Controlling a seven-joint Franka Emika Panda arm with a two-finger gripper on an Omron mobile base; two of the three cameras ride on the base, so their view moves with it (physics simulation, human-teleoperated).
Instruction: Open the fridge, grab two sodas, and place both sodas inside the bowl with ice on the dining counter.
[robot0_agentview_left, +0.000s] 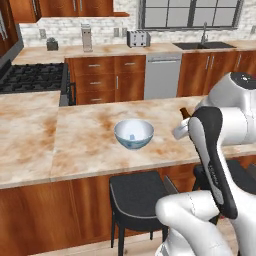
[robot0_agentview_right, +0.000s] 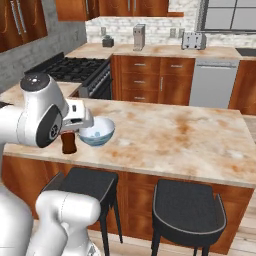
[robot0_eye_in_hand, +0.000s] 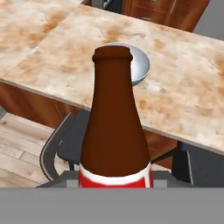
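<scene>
My gripper is shut on a dark brown soda bottle with a red and white label, and holds it tilted forward. The bottle's lower part shows under my hand, and its neck tip peeks out beside my arm. It hangs at the near edge of the dining counter, just short of the bowl. The pale blue-white bowl stands on the beige marbled top, beyond the bottle, with a small pale piece inside. The fridge is out of view.
Two black stools stand under the counter's near edge, below my hand. A gas stove is at the far left. The wall counter behind carries a toaster and a sink.
</scene>
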